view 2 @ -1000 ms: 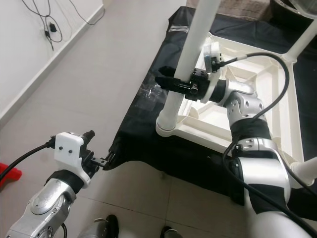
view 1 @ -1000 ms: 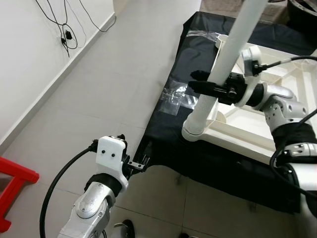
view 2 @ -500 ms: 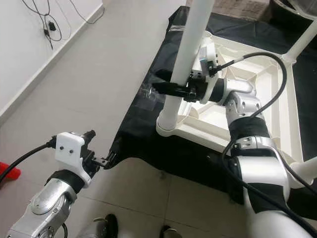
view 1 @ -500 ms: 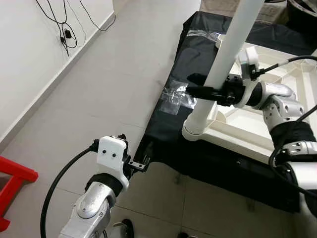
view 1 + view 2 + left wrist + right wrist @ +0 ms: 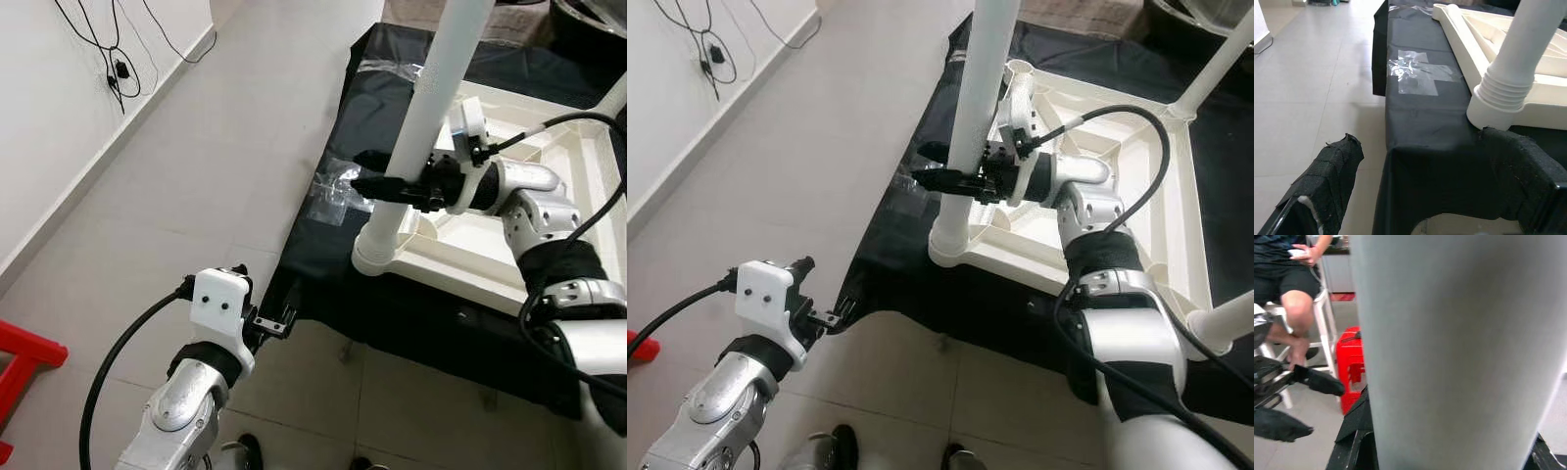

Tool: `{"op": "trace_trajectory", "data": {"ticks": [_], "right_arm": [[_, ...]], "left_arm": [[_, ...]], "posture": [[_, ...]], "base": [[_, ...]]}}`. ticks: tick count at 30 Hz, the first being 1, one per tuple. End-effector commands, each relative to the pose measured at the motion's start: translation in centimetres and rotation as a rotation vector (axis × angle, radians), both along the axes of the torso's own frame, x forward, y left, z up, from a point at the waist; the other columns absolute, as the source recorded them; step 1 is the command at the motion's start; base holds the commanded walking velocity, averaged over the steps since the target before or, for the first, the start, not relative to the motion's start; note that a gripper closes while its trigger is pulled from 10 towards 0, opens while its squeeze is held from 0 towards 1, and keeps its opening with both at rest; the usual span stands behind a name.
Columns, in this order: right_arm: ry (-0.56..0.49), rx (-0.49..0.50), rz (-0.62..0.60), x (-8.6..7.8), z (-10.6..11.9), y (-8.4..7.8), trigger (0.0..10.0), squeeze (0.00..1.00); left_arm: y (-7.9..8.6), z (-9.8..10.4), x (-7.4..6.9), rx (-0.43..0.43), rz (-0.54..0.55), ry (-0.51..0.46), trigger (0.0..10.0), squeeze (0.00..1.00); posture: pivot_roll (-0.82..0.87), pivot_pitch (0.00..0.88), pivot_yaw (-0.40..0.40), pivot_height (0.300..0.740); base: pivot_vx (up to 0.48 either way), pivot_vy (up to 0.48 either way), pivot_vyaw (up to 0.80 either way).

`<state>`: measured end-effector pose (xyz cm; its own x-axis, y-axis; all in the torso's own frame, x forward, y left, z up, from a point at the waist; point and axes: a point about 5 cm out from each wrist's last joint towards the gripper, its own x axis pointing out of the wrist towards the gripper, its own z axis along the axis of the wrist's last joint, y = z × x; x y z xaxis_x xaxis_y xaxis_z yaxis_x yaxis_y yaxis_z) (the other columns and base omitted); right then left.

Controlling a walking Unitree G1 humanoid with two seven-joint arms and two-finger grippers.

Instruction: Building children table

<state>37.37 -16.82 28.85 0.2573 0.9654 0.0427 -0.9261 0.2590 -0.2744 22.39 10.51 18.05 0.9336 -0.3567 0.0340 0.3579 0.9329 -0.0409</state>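
While the left gripper [image 5: 1415,196] is held with fingers spread near the black sheet [image 5: 333,255], the white table leg [image 5: 416,122] is pinched by the right gripper [image 5: 377,186].

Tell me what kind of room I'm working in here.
Probably a room in a home, with assembly done on a raised work table: pale floor tiles, cables hanging down a white wall, an upturned white table on a black sheet, and a person seated nearby beside a red stool.
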Motion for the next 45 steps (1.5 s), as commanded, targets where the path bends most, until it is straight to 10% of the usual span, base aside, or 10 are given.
{"op": "trace_trajectory", "data": {"ticks": [1, 14, 23, 24, 45], "right_arm": [[0.081, -0.077, -0.103, 0.4, -3.1, -0.6, 10.0, 0.0], [0.119, 0.017, -0.299, 0.9, -4.6, -0.9, 10.0, 0.0], [0.156, 0.148, -0.621, 2.3, -4.8, -1.1, 10.0, 0.0], [0.172, 0.194, -0.801, 3.0, -5.0, -1.3, 10.0, 0.0], [0.134, 0.301, -1.456, 3.5, -6.0, 0.4, 10.0, 0.0]], "left_arm": [[0.0, -0.1, -0.1, 0.01, -0.001, 0.003, 10.0, 0.0], [0.1, -0.2, 0.2, 0.014, -0.002, -0.001, 10.0, 0.0], [0.2, -0.3, 0.1, 0.019, -0.003, 0.0, 10.0, 0.0], [0.2, -0.2, 0.3, 0.02, -0.005, -0.002, 10.0, 0.0], [0.4, 0.1, 0.7, 0.03, -0.004, -0.016, 10.0, 0.0]], "posture": [[0.12, 0.264, -0.068, 0.74], [0.11, 0.248, -0.062, 0.74], [0.11, 0.247, -0.06, 0.74], [0.11, 0.247, -0.059, 0.74], [0.12, 0.259, -0.056, 0.74]], "base": [[0.0, 0.0, 0.0], [0.0, 0.0, 0.0], [0.0, 0.0, 0.0], [0.0, 0.0, 0.0], [0.0, 0.0, 0.0]]}}
